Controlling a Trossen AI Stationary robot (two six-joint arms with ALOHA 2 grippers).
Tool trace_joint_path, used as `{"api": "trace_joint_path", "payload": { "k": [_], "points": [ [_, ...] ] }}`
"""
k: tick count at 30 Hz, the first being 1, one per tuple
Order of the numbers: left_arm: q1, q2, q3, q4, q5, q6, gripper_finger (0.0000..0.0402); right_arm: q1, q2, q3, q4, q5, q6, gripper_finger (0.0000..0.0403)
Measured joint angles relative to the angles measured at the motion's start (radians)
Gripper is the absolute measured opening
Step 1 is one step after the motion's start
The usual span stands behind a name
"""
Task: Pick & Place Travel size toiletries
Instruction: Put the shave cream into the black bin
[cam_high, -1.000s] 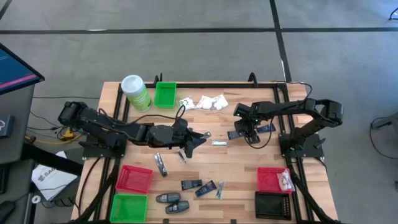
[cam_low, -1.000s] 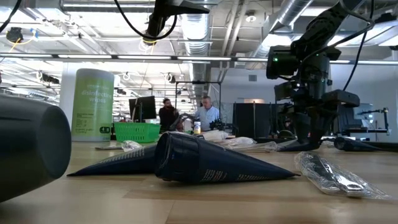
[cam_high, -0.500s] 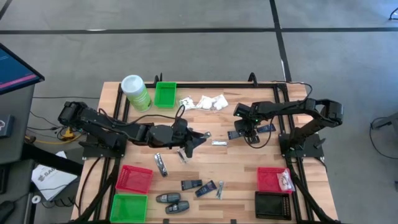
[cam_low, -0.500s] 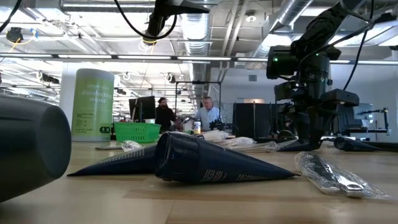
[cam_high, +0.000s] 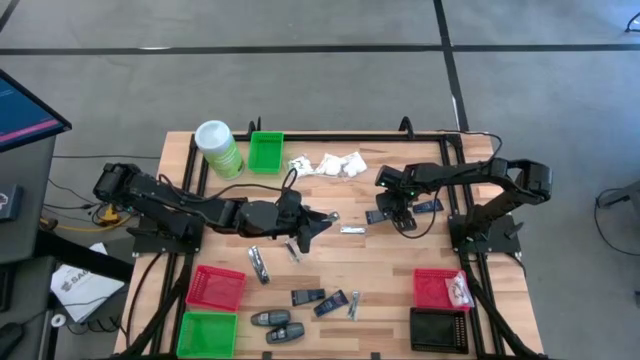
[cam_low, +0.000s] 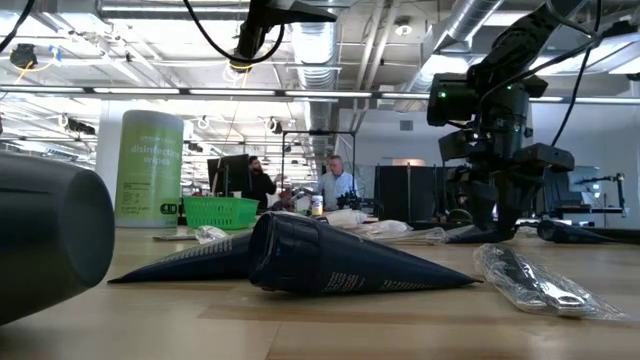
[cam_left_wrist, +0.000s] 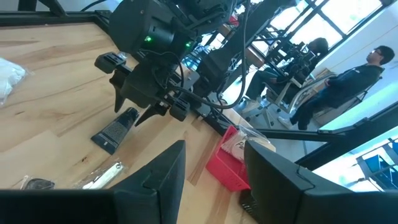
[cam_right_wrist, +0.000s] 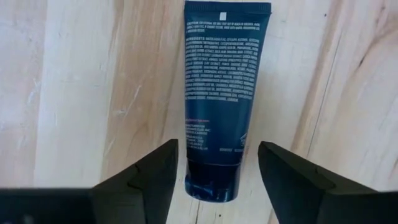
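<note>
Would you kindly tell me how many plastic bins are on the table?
5: upper green bin beside the canister; left red bin, lower green bin at lower left; right red bin, black bin at lower right.

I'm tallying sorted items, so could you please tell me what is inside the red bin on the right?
The red bin holds one clear crinkly packet at its right end. Whatever lies beneath that packet is hidden.

A tall green canister (cam_high: 218, 147) with a white lid stands at the far left of the wooden surface (cam_high: 380, 262), a green bin (cam_high: 265, 152) just beside it on its right. Near left sit a red bin (cam_high: 216, 287) and another green bin (cam_high: 207, 334); near right, a red bin (cam_high: 436, 288) and a black bin (cam_high: 438, 329). Two people (cam_low: 330, 186) sit in the room beyond.
</note>
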Motion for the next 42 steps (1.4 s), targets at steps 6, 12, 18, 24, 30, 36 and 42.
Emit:
{"api": "trace_joint_path", "payload": {
  "k": [6, 12, 18, 24, 30, 36, 42],
  "points": [
    [0.000, 0.000, 0.000, 0.000, 0.000, 0.000, 0.0159, 0.000, 0.000, -0.039, 0.018, 0.000, -0.006, 0.0203],
    [0.000, 0.000, 0.000, 0.000, 0.000, 0.000, 0.0159, 0.000, 0.001, -0.047, 0.018, 0.000, 0.010, 0.0183],
    [0.000, 0.000, 0.000, 0.000, 0.000, 0.000, 0.0159, 0.001, 0.000, -0.047, 0.031, 0.000, 0.040, 0.0167],
    [0.002, 0.000, 0.000, 0.000, 0.000, 0.000, 0.0159, 0.020, 0.000, -0.047, 0.041, 0.001, 0.054, 0.0166],
    [0.002, 0.000, 0.000, 0.000, 0.000, 0.000, 0.0159, 0.047, 0.000, -0.047, 0.040, 0.002, 0.068, 0.0162],
    [0.002, 0.000, 0.000, 0.000, 0.000, 0.000, 0.0159, 0.053, 0.000, -0.046, 0.040, 0.001, 0.145, 0.0130],
    [0.002, 0.000, 0.000, 0.000, 0.000, 0.000, 0.0159, 0.051, 0.000, -0.046, 0.030, 0.001, 0.164, 0.0138]
  ]
}}
